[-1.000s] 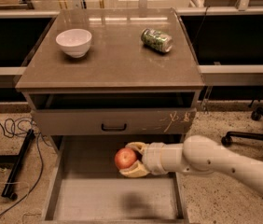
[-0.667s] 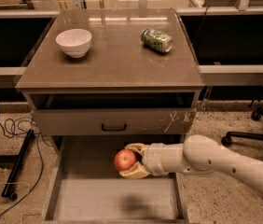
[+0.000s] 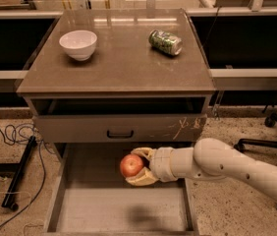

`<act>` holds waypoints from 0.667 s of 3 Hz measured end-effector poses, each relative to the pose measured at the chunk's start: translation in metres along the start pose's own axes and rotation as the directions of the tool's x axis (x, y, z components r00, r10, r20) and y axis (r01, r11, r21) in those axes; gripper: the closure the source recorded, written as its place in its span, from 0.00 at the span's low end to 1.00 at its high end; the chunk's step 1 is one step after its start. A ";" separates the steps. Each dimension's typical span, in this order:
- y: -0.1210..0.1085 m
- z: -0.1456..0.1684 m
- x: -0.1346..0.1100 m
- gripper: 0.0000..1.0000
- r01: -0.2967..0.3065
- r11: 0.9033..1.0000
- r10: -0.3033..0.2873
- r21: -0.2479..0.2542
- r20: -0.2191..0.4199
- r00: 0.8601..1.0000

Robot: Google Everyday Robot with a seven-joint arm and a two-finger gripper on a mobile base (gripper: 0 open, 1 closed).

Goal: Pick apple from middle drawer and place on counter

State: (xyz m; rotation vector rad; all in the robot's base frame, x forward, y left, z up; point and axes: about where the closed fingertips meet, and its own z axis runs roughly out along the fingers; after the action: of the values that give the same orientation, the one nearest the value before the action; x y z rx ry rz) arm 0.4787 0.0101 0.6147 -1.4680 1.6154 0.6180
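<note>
The red apple (image 3: 131, 165) with a paler patch sits between the fingers of my gripper (image 3: 135, 167), which is shut on it. The gripper holds the apple above the floor of the open middle drawer (image 3: 121, 210), near the drawer's back right; its shadow falls on the floor below. The arm reaches in from the right. The counter (image 3: 116, 63) is the grey-brown top slab of the cabinet, above and behind the gripper.
A white bowl (image 3: 78, 44) stands on the counter's left, a green drink can (image 3: 165, 42) lies on its right. A drawer front with a black handle (image 3: 120, 133) sits just above the gripper. Cables lie on the floor at left; an office chair base at right.
The gripper with the apple has stayed almost still above the drawer floor; nothing else moved.
</note>
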 end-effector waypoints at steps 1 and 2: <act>-0.025 -0.030 -0.042 1.00 0.063 0.998 -0.063 0.026 -0.001 0.998; -0.060 -0.060 -0.088 1.00 0.116 0.993 -0.116 0.027 0.001 0.993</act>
State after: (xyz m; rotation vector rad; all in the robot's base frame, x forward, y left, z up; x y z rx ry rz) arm 0.5176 -0.0026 0.7300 -1.5284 1.5185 0.5297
